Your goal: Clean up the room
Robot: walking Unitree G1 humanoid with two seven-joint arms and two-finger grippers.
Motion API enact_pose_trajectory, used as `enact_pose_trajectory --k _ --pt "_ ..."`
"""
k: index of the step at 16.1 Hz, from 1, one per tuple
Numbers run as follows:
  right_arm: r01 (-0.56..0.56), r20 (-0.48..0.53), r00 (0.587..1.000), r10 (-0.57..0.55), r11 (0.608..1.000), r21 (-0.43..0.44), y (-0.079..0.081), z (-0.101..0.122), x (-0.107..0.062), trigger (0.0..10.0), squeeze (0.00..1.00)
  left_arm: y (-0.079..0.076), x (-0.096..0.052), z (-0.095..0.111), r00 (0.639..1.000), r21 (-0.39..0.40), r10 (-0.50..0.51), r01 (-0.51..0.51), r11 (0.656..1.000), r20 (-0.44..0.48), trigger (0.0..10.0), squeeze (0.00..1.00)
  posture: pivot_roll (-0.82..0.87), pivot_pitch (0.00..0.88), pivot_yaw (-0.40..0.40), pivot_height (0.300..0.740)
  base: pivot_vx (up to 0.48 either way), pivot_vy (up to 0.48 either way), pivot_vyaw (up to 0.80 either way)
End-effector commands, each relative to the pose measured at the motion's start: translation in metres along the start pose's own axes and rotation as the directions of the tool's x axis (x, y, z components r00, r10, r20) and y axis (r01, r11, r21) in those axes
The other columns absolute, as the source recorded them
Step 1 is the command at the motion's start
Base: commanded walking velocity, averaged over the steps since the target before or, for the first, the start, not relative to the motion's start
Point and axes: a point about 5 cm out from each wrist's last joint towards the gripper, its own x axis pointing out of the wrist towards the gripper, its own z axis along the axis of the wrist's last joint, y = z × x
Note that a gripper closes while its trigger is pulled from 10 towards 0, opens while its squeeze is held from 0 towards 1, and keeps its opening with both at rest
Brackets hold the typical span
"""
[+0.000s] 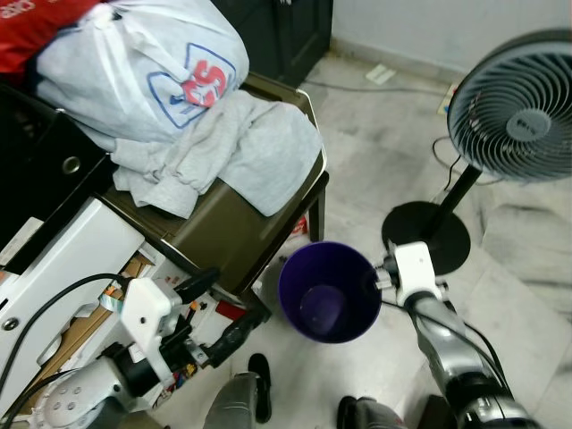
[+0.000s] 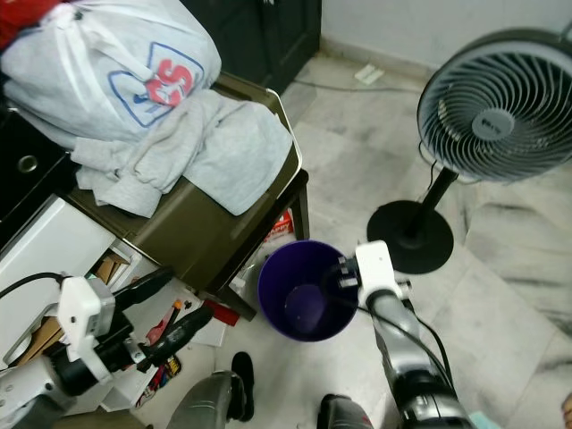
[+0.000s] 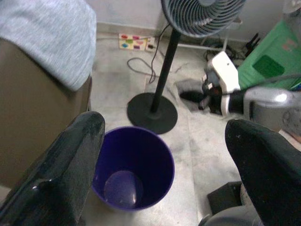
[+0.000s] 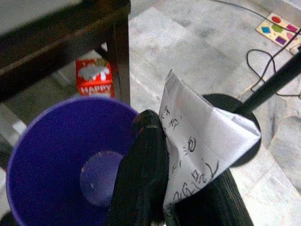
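Paper (image 4: 202,136), a creased white sheet with handwriting, is pinched between the closed black fingers of my right gripper (image 4: 162,188), right at the rim of the purple bin (image 1: 329,291), which sits on the marble floor (image 1: 384,152) just below me. My left gripper (image 2: 165,308) hovers near the bin's other side, fingers spread wide and holding nothing.

I judge the risk is in the release: the sheet is light and stiffly folded, and most of it hangs outside the rim, so it could flutter to the floor. The smooth plastic bin looks empty and light; a nudge could tip it.

Beyond stands a dark brown worktop (image 1: 232,223) draped with soft grey cloth (image 1: 223,147) and a crinkled white plastic bag (image 1: 134,67). Farther right, a pedestal fan (image 1: 514,112) rises from its round black base, its cables trailing over the floor.
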Motion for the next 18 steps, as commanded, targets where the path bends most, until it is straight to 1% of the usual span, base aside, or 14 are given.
enact_pose_trajectory --k 1,2,4,5,7,8,9,10,11,12,15,18 --pt "-0.002 0.019 1.0 0.002 1.0 0.026 0.006 0.003 0.002 10.0 0.0 0.0 -0.004 0.002 1.0 0.004 0.011 -0.011 1.0 -0.012 10.0 0.0 0.24 0.373 0.123 0.74 0.0 0.0 0.0" --pt "-0.018 0.052 0.999 0.016 0.999 0.046 0.012 0.013 0.007 10.0 0.0 0.0 -0.004 0.003 1.0 0.002 0.011 -0.011 1.0 -0.016 10.0 0.0 0.24 0.378 0.126 0.74 0.0 0.0 0.0" --pt "-0.04 0.078 0.996 0.036 0.998 0.05 0.02 0.019 0.009 10.0 0.0 -0.001 -0.004 0.003 1.0 -0.001 0.011 -0.011 1.0 -0.02 10.0 0.0 0.25 0.381 0.129 0.74 0.0 0.0 0.0" --pt "-0.047 0.082 0.996 0.044 0.998 0.041 0.022 0.019 0.009 10.0 0.0 -0.001 -0.004 0.003 1.0 -0.001 0.014 -0.014 1.0 -0.022 10.0 0.0 0.25 0.381 0.129 0.74 0.0 0.0 0.0" --pt "-0.094 0.1 0.991 0.087 0.994 0.064 0.034 0.02 0.007 10.0 0.0 -0.001 -0.005 0.003 0.999 -0.003 0.02 -0.02 1.0 -0.025 10.0 0.0 0.25 0.384 0.132 0.74 0.0 0.0 0.0" --pt "-0.107 0.101 0.99 0.1 0.992 0.065 0.036 0.02 0.007 10.0 0.0 -0.001 -0.005 0.003 0.999 -0.004 0.02 -0.02 1.0 -0.026 10.0 0.0 0.25 0.384 0.132 0.74 0.0 0.0 0.0" --pt "-0.135 0.086 0.988 0.131 0.99 0.042 0.041 0.012 0.003 10.0 0.0 -0.001 -0.004 0.003 0.999 -0.005 0.019 -0.019 1.0 -0.027 10.0 0.0 0.25 0.384 0.132 0.74 0.0 0.0 0.0" --pt "-0.137 0.05 0.989 0.136 0.99 0.031 0.041 0.002 0.0 10.0 0.0 -0.001 -0.003 0.003 1.0 -0.006 0.018 -0.018 1.0 -0.025 10.0 0.0 0.24 0.389 0.134 0.74 0.0 0.0 0.0" --pt "-0.119 0.013 0.993 0.119 0.992 0.034 0.037 -0.006 -0.002 10.0 0.0 -0.001 -0.002 0.004 1.0 -0.006 0.018 -0.018 1.0 -0.022 10.0 0.0 0.25 0.396 0.135 0.74 0.0 0.0 0.0" --pt "-0.097 0.01 0.995 0.096 0.994 0.041 0.032 -0.007 -0.001 10.0 0.0 -0.002 -0.003 0.005 1.0 -0.006 0.019 -0.019 1.0 -0.02 10.0 0.0 0.26 0.404 0.142 0.74 0.0 0.0 0.0" --pt "-0.085 0.033 0.996 0.084 0.995 0.045 0.031 0.002 0.003 10.0 0.0 -0.004 -0.007 0.007 0.999 -0.009 0.022 -0.022 1.0 -0.03 10.0 0.0 0.28 0.415 0.152 0.74 0.0 0.0 0.0" --pt "-0.07 0.066 0.995 0.069 0.997 0.01 0.032 0.013 0.008 10.0 0.0 -0.008 -0.013 0.011 0.999 -0.009 0.021 -0.022 1.0 -0.042 10.0 0.0 0.31 0.435 0.165 0.74 0.0 0.0 0.0"
